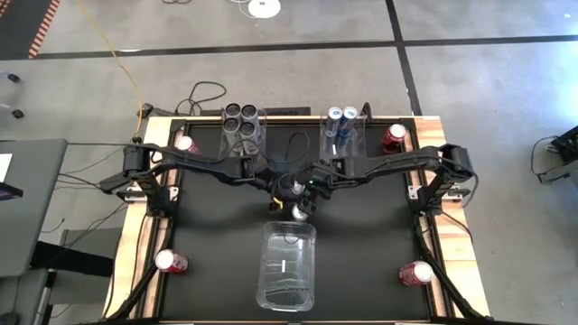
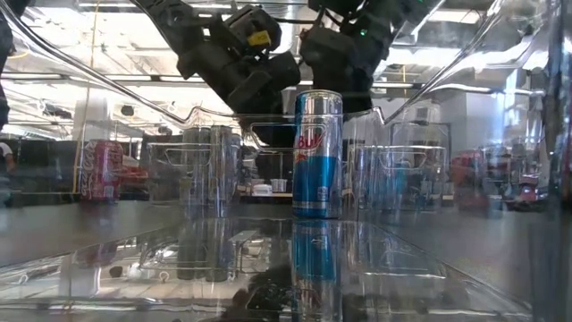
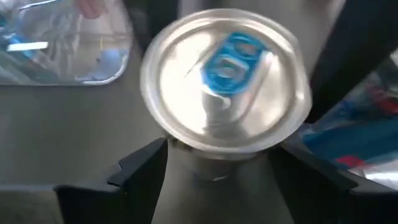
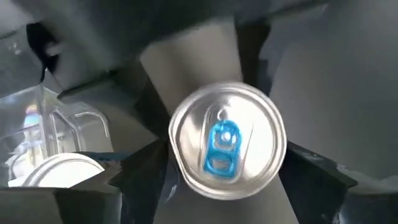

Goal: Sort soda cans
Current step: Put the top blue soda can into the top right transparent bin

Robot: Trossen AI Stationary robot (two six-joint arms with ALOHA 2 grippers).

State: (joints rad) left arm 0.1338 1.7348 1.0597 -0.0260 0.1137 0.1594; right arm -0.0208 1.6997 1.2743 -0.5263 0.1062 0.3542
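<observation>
1. At the middle of the overhead view, both arms meet nose to nose. The left gripper (image 3: 217, 168) is pinching the body of one blue-and-silver can (image 1: 291, 187), a finger pressed against each side just under its rim.
2. Just beside it in that view, the right gripper (image 4: 227, 180) hangs with its fingers spread over the same blue-and-silver can (image 1: 299, 213). They do not appear to touch it.
3. That can and a second one stand upright, long axis vertical, tabs facing up, very close together. The second can stands off to the side, outside the right gripper's fingers, so I judge the coming move to be a plain drop down around the first. The right arm is the nearer one.
4. Toward the upper centre of the overhead view, the left-hand back bin (image 1: 263, 143) holds four dark cans (image 1: 242, 122), all upright.
5. Beside it, to the right, the right-hand back bin (image 1: 354, 143) holds two blue-and-silver cans (image 1: 341, 115).
6. Below the grippers, at lower centre, the front clear bin (image 1: 289, 298) shows no cans inside.
7. Four red cans (image 1: 185, 143) stand well apart, one near each corner of the table (image 1: 217, 244), outside any bin.
</observation>
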